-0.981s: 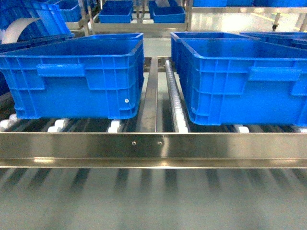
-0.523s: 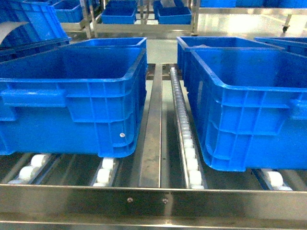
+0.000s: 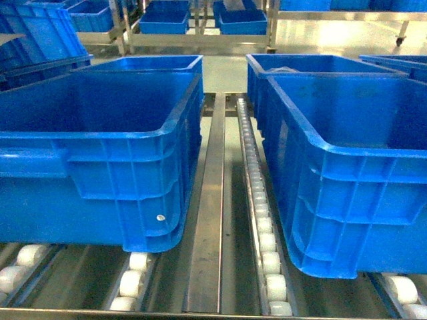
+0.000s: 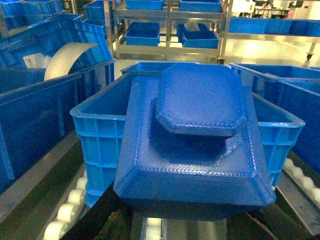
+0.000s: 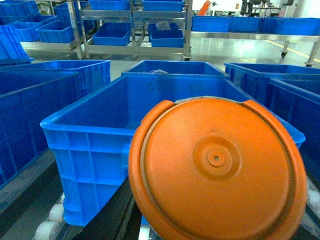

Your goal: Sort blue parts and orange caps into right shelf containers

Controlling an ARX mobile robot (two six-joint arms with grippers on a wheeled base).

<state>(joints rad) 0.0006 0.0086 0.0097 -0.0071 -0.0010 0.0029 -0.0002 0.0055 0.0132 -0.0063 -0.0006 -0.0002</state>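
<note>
Orange cap [image 5: 217, 167] held right, blue part [image 4: 192, 150] held left, short of crates [image 3: 347, 173]; early release risks dropping onto rollers [image 3: 267, 233].

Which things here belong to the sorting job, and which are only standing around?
Job:
blue part, at left wrist camera
orange cap, at right wrist camera
left container
right container
shelf

Around:
far racks with bins
stacked crates

A glossy pale floor [image 3: 320, 33] reflects bright overhead light; beyond it stand steel racks [image 4: 167, 30] carrying more blue bins [image 4: 142, 34].
</note>
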